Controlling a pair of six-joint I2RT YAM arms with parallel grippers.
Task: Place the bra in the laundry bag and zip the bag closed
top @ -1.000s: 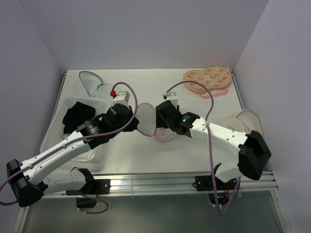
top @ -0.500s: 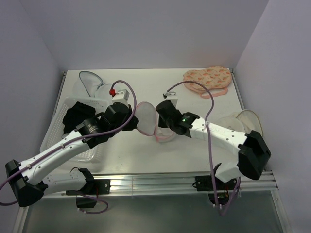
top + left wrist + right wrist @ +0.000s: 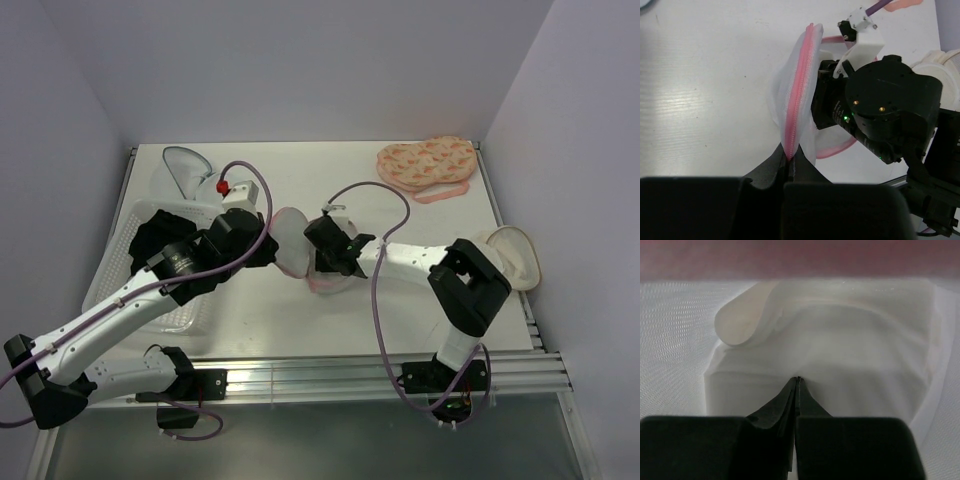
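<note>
so the laundry bag (image 3: 290,240) is pinched from one side, mid counter (image 3: 400,310)
bra (image 3: 152,238) sits in the laundry bag; left jaws nip the bag's pink zipper edge, right jaws shut inside it at the bra.

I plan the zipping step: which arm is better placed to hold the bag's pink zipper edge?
Left. The left end effector is shut on the pink zipper edge of the laundry bag. The right end effector seems to be shut at the bra inside the bag, with no zipper in its view.
</note>
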